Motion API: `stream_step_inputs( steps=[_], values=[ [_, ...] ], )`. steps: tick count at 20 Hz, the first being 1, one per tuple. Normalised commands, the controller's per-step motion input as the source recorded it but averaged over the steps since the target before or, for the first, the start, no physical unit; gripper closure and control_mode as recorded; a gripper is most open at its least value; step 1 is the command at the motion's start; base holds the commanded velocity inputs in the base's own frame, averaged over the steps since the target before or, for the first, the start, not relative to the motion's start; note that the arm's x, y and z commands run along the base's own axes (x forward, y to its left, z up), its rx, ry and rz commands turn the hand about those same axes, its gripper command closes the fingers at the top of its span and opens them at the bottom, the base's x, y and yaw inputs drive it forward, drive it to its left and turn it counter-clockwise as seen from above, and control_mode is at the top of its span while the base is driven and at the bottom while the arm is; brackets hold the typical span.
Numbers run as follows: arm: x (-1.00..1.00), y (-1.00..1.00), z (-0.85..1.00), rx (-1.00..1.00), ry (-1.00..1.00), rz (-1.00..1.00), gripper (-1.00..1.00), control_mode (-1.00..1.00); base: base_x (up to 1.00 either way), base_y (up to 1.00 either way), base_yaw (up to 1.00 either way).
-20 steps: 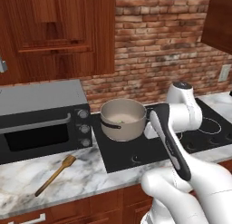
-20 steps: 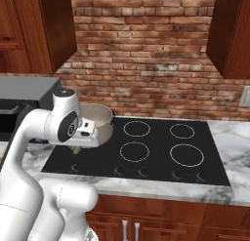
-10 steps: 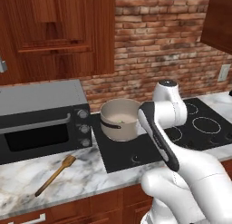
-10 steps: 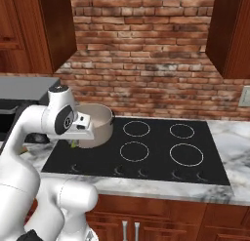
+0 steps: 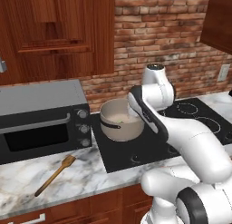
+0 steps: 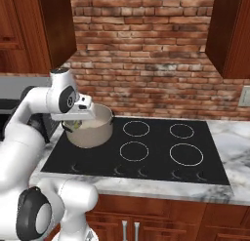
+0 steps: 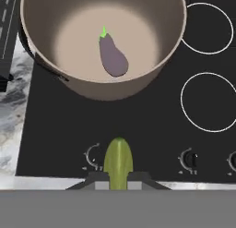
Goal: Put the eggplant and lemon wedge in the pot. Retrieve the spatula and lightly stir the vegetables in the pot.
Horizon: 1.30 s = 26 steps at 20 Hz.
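My gripper (image 7: 118, 176) is shut on the lemon wedge (image 7: 118, 161), a yellow-green piece sticking up between the fingertips. It hangs above the cooktop's front strip, just short of the pot's near wall. The beige pot (image 7: 106, 89) holds the purple eggplant (image 7: 113, 57), which lies on its pale bottom with the green stem away from me. In the right base view the hand (image 6: 78, 113) sits at the pot's (image 6: 93, 135) left rim. The wooden spatula (image 5: 55, 175) lies on the marble counter, left of the pot (image 5: 118, 129), in front of the oven.
A black toaster oven (image 5: 41, 114) stands left of the pot. The black cooktop (image 6: 161, 167) has four burner rings to the right and knobs (image 7: 188, 159) along its front. A brick wall and wooden cabinets close off the back.
The arm has swung left across the cooktop with the lemon wedge, bringing the hand from beside the pot to its rim. Pot and spatula have not moved.
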Motion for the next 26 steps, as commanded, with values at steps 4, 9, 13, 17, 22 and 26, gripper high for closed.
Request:
stream_step_inputs(
  steps=[4, 9, 13, 17, 22, 26],
  values=[
    [0.78, 0.13, 0.41, 0.0, -0.01, 0.0, 1.0, -1.0, 0.0, 0.0, 0.0],
    [1.0, 0.27, -0.11, 0.01, 0.0, 0.0, 1.0, -1.0, 0.0, 0.0, 0.0],
    [0.74, 0.04, -0.64, 0.07, 0.02, 0.0, 1.0, -1.0, 0.0, 0.0, 0.0],
    [0.59, 0.0, -0.44, 0.03, 0.05, 0.0, 1.0, -1.0, 0.0, 0.0, 0.0],
    [0.29, 0.0, -0.4, 0.02, 0.03, 0.0, 1.0, -1.0, 0.0, 0.0, 0.0],
    [0.0, 0.0, -0.33, 0.0, 0.04, 0.0, 1.0, -1.0, 0.0, 0.0, 0.0]
  ],
)
